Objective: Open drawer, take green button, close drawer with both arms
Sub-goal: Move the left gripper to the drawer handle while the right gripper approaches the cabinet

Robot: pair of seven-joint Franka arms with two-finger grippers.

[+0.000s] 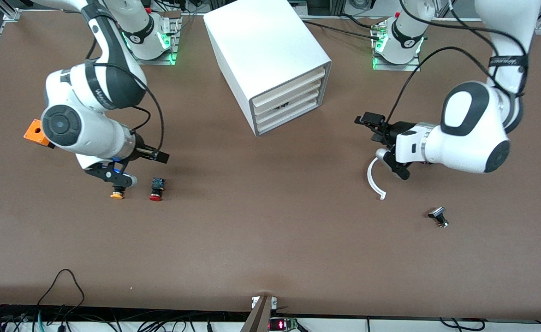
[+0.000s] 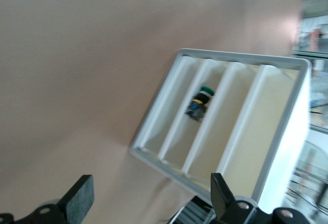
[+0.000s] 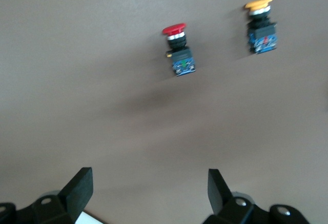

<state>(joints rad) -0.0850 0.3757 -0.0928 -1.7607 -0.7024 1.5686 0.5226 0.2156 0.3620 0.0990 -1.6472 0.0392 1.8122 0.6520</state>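
The white four-drawer cabinet (image 1: 270,55) stands at the middle of the table, nearer the robots' bases, with all drawers pushed in. The green-capped button (image 2: 200,102) lies in a middle drawer (image 2: 177,131), seen through the drawer's open front in the left wrist view; in the front view only a dark speck (image 1: 282,107) shows there. My left gripper (image 1: 383,146) is open and empty above the table, toward the left arm's end from the cabinet, facing its front (image 2: 151,198). My right gripper (image 1: 141,168) is open and empty over the table (image 3: 148,193).
A red-capped button (image 1: 156,189) (image 3: 177,49) and a yellow-capped button (image 1: 116,193) (image 3: 261,24) lie under the right gripper. An orange block (image 1: 35,131) sits beside the right arm. A white curved strip (image 1: 374,180) and a small black part (image 1: 438,216) lie near the left gripper.
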